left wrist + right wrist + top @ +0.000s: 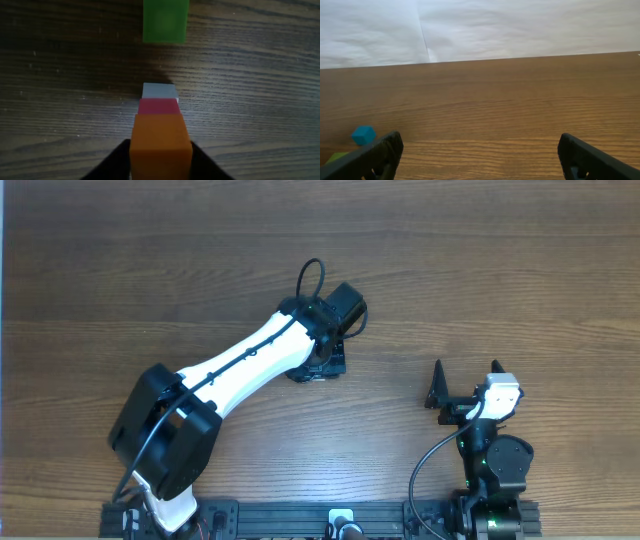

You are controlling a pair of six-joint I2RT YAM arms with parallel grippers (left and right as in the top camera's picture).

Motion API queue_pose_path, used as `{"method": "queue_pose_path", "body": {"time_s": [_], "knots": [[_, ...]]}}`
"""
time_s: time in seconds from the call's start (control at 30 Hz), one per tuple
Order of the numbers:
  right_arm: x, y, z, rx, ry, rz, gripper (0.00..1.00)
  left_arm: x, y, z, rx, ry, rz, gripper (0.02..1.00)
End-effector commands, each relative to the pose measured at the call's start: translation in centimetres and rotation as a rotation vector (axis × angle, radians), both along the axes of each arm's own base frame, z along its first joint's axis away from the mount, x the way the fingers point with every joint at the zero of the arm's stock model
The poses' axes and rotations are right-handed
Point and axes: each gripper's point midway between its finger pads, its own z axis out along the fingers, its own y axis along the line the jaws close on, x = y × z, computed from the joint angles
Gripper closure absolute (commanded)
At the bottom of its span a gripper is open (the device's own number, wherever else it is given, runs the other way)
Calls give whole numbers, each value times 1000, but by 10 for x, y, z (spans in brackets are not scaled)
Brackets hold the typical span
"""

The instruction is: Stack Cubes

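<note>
Well apart: green cube (165, 20), left end effector (161, 162) with orange cube (160, 135).

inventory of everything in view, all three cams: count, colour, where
orange cube: 1, orange, clamped in the left gripper
red cube: 1, red, just beyond the orange cube
grey cube: 1, pale grey, just beyond the red cube; stack or row, cannot tell
green cube: 1, green, on the table, apart from those three
blue cube: 1, blue, on the table, ahead of the right gripper, apart from it
table: 1, brown wood, under everything
backdrop: 1, white, behind the table's far edge
left arm: 1, white and black, extended to mid-table
right arm: 1, black with white wrist, folded near its base
left gripper: 1, black, shut on the orange cube
right gripper: 1, black, open, empty
</note>
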Motion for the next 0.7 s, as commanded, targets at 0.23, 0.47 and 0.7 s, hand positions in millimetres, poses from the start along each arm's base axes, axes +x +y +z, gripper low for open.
{"method": "queue_pose_path", "body": {"time_s": [0.23, 0.47, 0.7], "knots": [[0, -2, -2, -2, -3, -9, 7, 5, -3, -3, -5, 4, -3, 441], [0, -2, -2, -2, -3, -9, 9, 12, -4, 6, -30, -18, 10, 172], [0, -2, -2, -2, -2, -9, 7, 30, -8, 46, -62, -55, 30, 123]]}}
